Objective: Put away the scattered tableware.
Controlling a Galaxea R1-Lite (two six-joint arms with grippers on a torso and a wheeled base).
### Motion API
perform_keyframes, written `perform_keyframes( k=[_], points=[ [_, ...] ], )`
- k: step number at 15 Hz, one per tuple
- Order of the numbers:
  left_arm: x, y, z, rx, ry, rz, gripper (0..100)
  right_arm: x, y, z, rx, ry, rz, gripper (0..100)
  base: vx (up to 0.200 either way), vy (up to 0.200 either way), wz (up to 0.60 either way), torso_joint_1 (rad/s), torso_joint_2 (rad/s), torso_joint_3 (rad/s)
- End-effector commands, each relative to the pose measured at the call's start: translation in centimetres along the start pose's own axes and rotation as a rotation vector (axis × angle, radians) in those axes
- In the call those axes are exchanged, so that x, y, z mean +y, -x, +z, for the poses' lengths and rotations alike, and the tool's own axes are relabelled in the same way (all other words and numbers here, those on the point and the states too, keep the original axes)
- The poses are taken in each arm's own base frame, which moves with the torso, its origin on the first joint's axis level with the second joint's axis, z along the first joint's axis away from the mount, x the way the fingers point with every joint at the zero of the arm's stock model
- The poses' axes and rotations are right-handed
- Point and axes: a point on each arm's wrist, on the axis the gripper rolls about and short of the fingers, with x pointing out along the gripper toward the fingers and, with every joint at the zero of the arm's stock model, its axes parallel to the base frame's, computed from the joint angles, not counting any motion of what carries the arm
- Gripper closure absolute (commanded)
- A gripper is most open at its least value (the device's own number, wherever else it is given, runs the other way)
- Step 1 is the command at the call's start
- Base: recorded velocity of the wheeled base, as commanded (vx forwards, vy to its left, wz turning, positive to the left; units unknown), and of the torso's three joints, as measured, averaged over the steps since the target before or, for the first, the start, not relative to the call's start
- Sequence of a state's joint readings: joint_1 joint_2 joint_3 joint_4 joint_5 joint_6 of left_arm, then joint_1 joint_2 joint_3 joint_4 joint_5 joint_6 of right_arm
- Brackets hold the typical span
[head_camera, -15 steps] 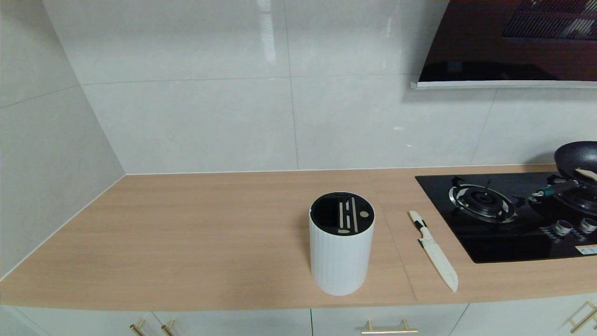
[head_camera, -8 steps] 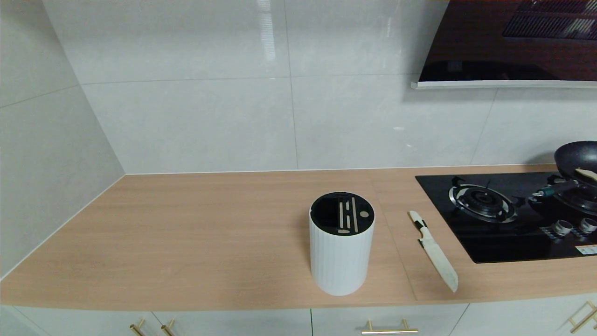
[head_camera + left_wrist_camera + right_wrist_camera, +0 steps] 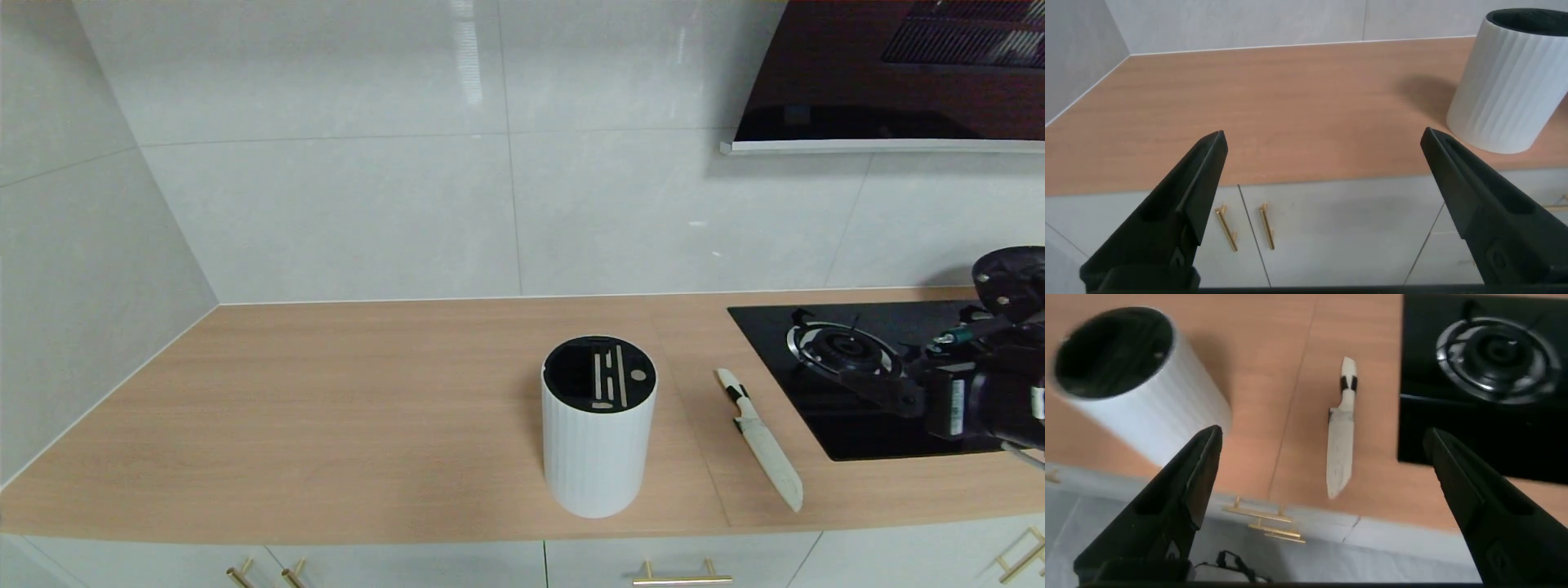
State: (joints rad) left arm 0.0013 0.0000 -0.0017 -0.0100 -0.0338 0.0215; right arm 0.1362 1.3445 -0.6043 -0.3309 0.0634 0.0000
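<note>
Head view: knife [image 3: 759, 437] is laid flat on wooden counter [image 3: 367, 408], between white ribbed holder [image 3: 598, 441] and black hob [image 3: 824, 425], touching neither. Holder is stood upright, slots on top. Right arm [image 3: 988, 400] is held over the hob.

Left wrist view: left gripper [image 3: 1323, 137] is held with fingers wide apart, nothing between them, off the counter's front edge; holder is seen beyond.

Right wrist view: right gripper [image 3: 1323, 434] is spread wide, nothing held, with the knife ahead.
</note>
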Motion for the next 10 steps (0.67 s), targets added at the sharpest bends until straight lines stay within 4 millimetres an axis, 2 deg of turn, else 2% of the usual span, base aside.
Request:
perform_keyframes(
  k=[1, 3, 6, 10],
  points=[
    [0.0, 0.0, 0.0, 0.001, 0.0, 0.0, 0, -0.3, -6.9, -1.4, 0.153, -0.004, 0.004, 0, 0.0, 0.0, 0.0, 0.0, 0.0, 0.0],
    [0.0, 0.0, 0.0, 0.001, 0.0, 0.0, 0, -0.5, -9.9, -2.0, 0.21, 0.006, 0.001, 0, 0.0, 0.0, 0.0, 0.0, 0.0, 0.0],
    [0.0, 0.0, 0.0, 0.001, 0.0, 0.0, 0, -0.7, -13.5, -4.7, 0.285, 0.005, -0.007, 0, 0.0, 0.0, 0.0, 0.0, 0.0, 0.0],
    [0.0, 0.0, 0.0, -0.001, 0.0, 0.0, 0, -1.0, -16.8, -7.8, 0.317, 0.018, -0.03, 0, 0.0, 0.0, 0.0, 0.0, 0.0, 0.0]
  ],
)
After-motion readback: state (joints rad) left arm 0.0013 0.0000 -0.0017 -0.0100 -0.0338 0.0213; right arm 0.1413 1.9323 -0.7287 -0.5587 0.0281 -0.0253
